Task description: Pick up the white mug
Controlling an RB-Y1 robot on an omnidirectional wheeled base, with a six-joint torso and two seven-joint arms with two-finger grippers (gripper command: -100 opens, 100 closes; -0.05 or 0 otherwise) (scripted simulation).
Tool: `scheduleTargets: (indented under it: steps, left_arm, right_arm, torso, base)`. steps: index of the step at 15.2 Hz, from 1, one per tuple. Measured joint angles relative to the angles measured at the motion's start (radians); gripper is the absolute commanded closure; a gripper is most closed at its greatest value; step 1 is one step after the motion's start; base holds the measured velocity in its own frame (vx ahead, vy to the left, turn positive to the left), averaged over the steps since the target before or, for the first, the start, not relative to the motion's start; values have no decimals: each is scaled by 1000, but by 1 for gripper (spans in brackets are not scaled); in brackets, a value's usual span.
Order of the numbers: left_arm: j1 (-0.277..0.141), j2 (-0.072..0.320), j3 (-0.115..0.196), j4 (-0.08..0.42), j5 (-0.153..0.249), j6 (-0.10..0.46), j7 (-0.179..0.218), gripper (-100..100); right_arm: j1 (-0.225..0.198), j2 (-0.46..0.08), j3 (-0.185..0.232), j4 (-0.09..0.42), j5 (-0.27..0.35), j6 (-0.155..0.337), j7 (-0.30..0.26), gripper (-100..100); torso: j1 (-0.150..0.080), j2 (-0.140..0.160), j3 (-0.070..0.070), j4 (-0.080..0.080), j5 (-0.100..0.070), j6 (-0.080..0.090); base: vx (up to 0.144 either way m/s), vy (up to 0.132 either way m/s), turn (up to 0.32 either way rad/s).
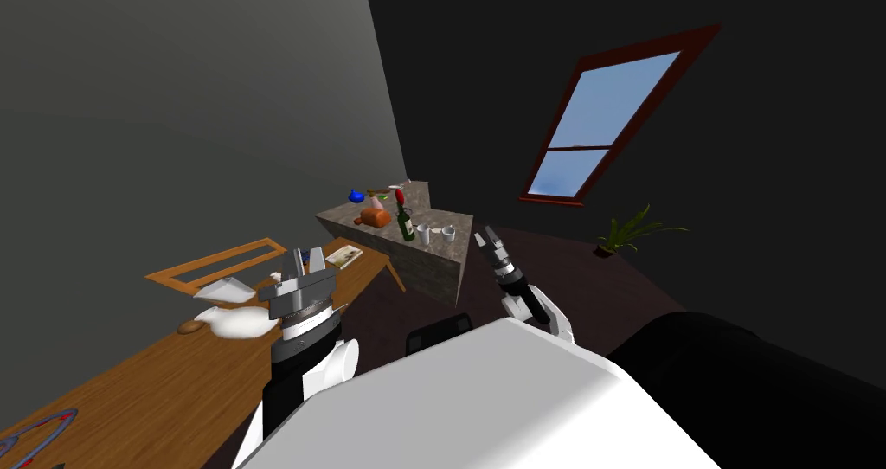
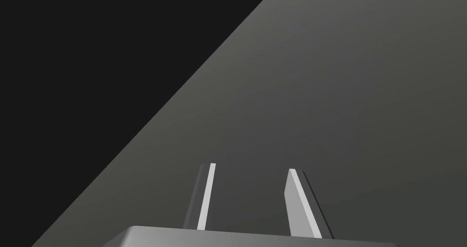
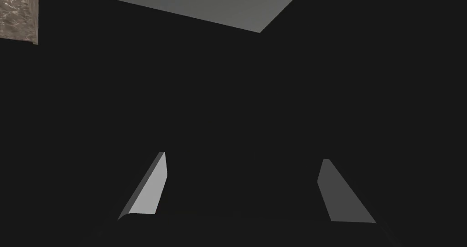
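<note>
White mug (image 1: 449, 232) stands by the stone counter's (image 1: 437, 269) front edge, near a green bottle (image 1: 405, 222) — well apart from both grippers. Right gripper (image 3: 243, 156) spread wide, left gripper (image 2: 251, 167) spread less — roll closer first, then reach in level.

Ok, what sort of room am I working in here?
Probably a kitchen or dining area in a house: a mottled grey-brown stone counter holds a dark green wine bottle and two small white mugs, a long brown wooden table stands beside it, plus a red-framed window.
</note>
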Motion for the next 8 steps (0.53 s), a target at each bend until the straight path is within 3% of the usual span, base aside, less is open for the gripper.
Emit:
scheduleTargets:
  steps: [8]
  left_arm:
    - [0, 0, 0, 0, 0, 0, 0, 0]
  right_arm:
    - [-21, -161, 18, 87, 23, -19, 2, -100]
  torso:
    - [1, -1, -1, 0, 0, 0]
  base:
    - [-15, 70, 57]
